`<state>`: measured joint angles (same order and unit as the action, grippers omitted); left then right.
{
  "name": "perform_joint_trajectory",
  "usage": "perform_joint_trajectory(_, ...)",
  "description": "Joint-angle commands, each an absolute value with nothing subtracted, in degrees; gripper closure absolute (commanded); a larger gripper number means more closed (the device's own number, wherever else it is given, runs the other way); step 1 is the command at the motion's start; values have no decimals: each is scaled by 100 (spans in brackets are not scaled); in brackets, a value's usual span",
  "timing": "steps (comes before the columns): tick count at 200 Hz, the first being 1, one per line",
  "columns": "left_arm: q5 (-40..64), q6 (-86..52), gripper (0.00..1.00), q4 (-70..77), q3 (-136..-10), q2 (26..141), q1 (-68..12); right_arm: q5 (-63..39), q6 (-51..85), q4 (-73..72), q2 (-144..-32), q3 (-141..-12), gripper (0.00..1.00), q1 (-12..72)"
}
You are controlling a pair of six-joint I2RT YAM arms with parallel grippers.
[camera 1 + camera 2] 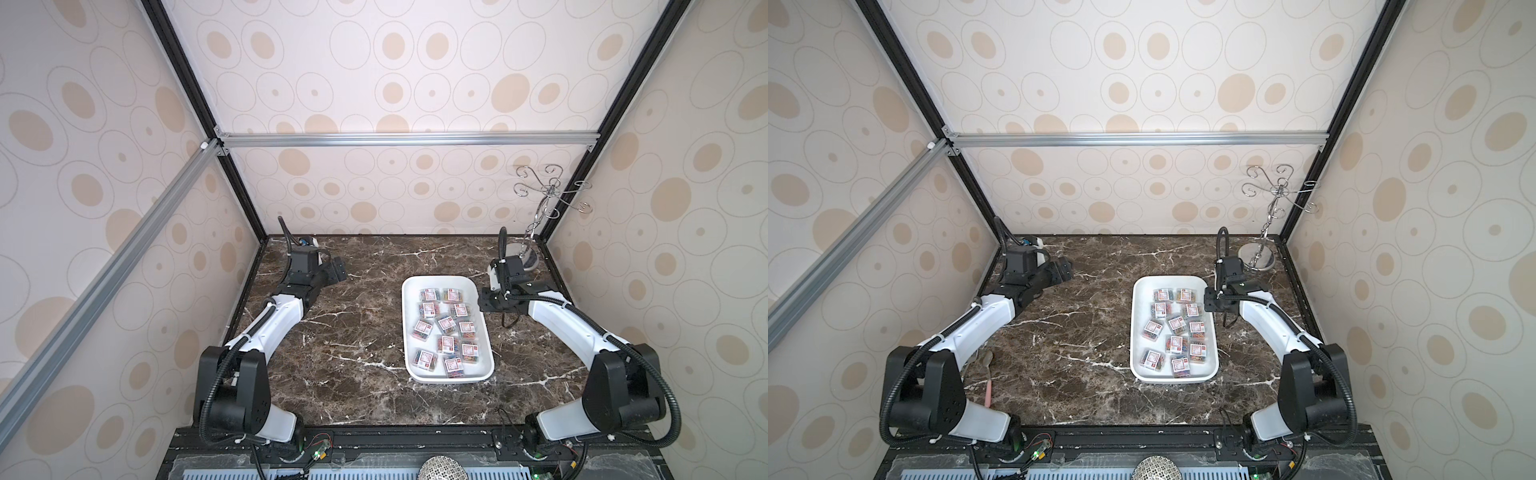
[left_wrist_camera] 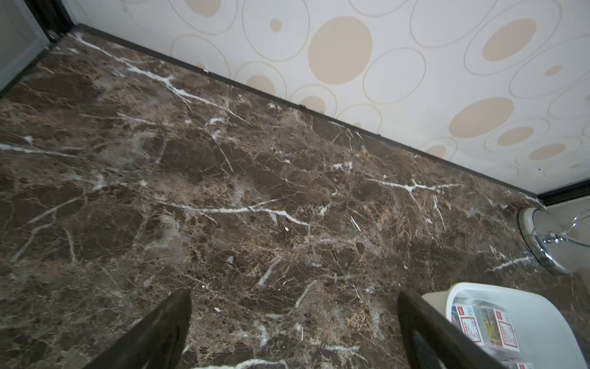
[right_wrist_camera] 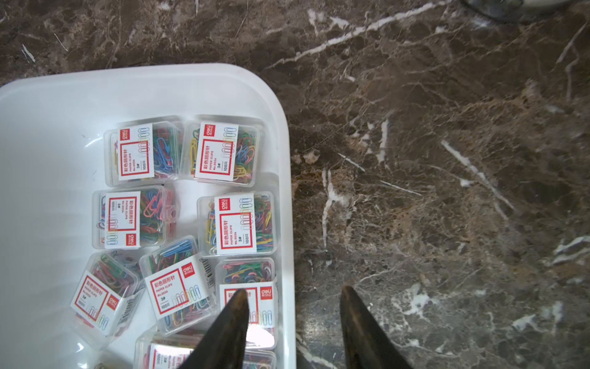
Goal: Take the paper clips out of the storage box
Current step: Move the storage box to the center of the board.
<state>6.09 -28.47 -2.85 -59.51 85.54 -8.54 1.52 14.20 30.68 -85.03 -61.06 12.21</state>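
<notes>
storage box [image 2: 546, 314] cropped, stand base [image 2: 540, 253] cropped

The desk just left of the middle is bare, with lots of room. The storage box [image 1: 406, 332], with its raised rim, sits nearer the right edge. A metal stand [image 1: 528, 257] blocks the far right corner.

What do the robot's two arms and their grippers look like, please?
Both the left arm and right arm have glossy white link shells joined by bulky black joint housings. A black ribbed cable conduit runs along each, fastened with white ties. The left gripper and right gripper are black, with dark tapered fingers ending in narrow, scuffed brownish tips.
</notes>
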Motion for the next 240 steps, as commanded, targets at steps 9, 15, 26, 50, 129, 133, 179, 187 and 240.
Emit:
perform_joint_trajectory(9,932,-2767,3,-483,-6373,8761,-1032,4,1517,3230,-8806,-6038,61,1251)
perform_joint_trajectory(15,974,-2717,4,-488,-6410,8810,-1071,19,1514,3236,-8869,-6047,62,1256)
perform_joint_trajectory(26,1006,-2613,4,-513,-6482,8891,-1149,18,1491,3222,-8987,-6056,64,1257)
perform_joint_trajectory(50,846,-2508,6,-498,-6509,8963,-1274,-41,1454,3194,-9209,-6109,69,1257)
perform_joint_trajectory(129,609,-2343,8,-893,-6961,9145,-1579,-132,1749,3228,-9652,-6458,84,1450)
perform_joint_trajectory(133,602,-2326,8,-934,-6996,9161,-1623,-136,1786,3218,-9685,-6491,85,1473)
perform_joint_trajectory(179,197,-2080,11,-1563,-7501,9342,-2090,-22,2294,3136,-10120,-6955,89,1831)
perform_joint_trajectory(187,132,-2081,11,-1580,-7531,9343,-2198,23,2366,3112,-10199,-7041,89,1883)
perform_joint_trajectory(240,-232,-1696,14,-2093,-8085,9696,-2864,-42,2521,3049,-10718,-7689,90,1986)
